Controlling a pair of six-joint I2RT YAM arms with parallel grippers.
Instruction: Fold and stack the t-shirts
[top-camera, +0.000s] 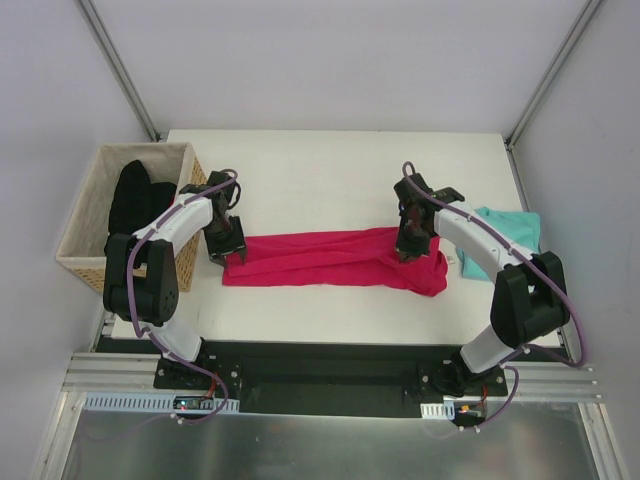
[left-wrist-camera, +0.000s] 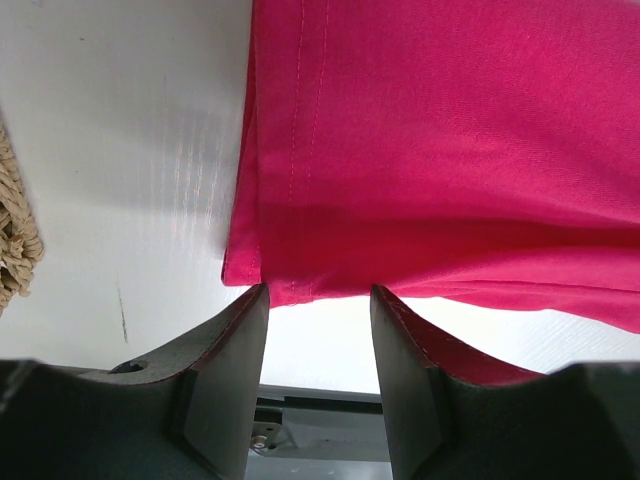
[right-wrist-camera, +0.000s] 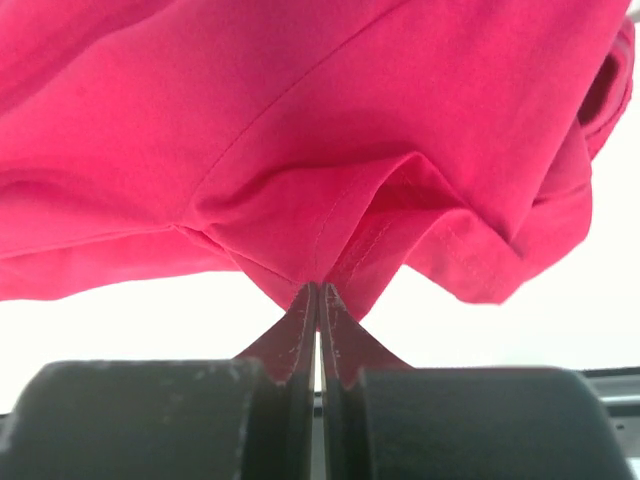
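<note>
The pink t-shirt (top-camera: 320, 258) lies in a long folded band across the table's middle. At its left end my left gripper (top-camera: 228, 250) stands open; in the left wrist view the shirt's hemmed edge (left-wrist-camera: 450, 150) lies just at the tips of that gripper (left-wrist-camera: 320, 295), with nothing pinched. Over the bunched right end, my right gripper (top-camera: 407, 250) is shut on a fold of the pink cloth (right-wrist-camera: 300, 120), which puckers up into the closed tips (right-wrist-camera: 318, 287). The teal t-shirt (top-camera: 515, 228) lies folded flat at the right edge, partly under the right arm.
A wicker basket (top-camera: 80, 215) stands on the table's left side with a black garment (top-camera: 135, 200) in it; its weave (left-wrist-camera: 15, 235) shows close beside the left gripper. White table (top-camera: 320, 180) stretches behind the shirt. Frame posts rise at both back corners.
</note>
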